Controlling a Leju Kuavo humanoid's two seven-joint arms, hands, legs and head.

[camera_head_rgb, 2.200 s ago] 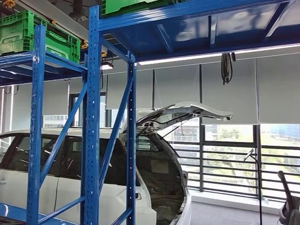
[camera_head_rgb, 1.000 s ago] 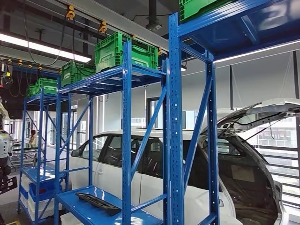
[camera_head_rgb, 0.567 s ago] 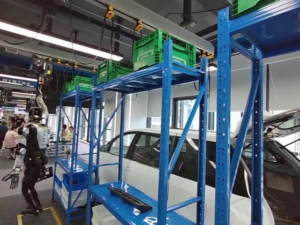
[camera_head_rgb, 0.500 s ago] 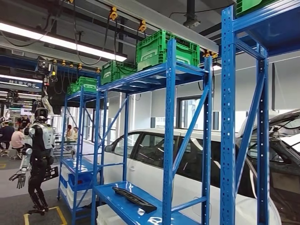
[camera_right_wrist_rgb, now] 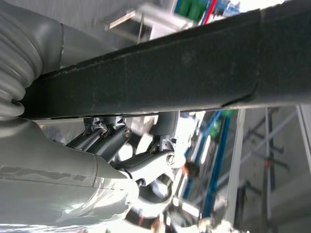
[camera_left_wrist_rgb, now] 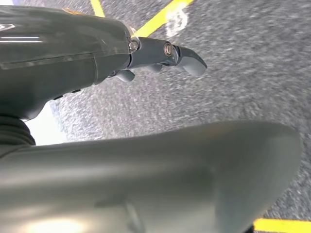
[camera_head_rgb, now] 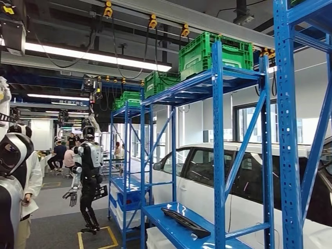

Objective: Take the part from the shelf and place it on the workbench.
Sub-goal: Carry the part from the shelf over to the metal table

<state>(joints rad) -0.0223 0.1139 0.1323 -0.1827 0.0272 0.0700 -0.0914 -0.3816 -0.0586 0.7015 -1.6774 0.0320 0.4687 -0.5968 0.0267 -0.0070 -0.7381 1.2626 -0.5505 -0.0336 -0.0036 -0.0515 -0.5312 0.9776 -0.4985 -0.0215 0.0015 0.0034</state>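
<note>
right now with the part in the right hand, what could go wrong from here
The long black part is gripped by the right hand alone, so it may tilt or slip. Its ends could clip a blue shelf post close by. Another robot stands in the aisle ahead, a possible collision.

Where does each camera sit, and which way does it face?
Head view: high on the body, facing forward at blue shelves, green crates, a white car, another robot.
Left wrist view: behind the left hand, facing down at the grey floor with yellow lines.
Right wrist view: behind the right hand, whose fingers hold a long black part.
Shared: head and right wrist views both show blue shelves and green crates.
</note>
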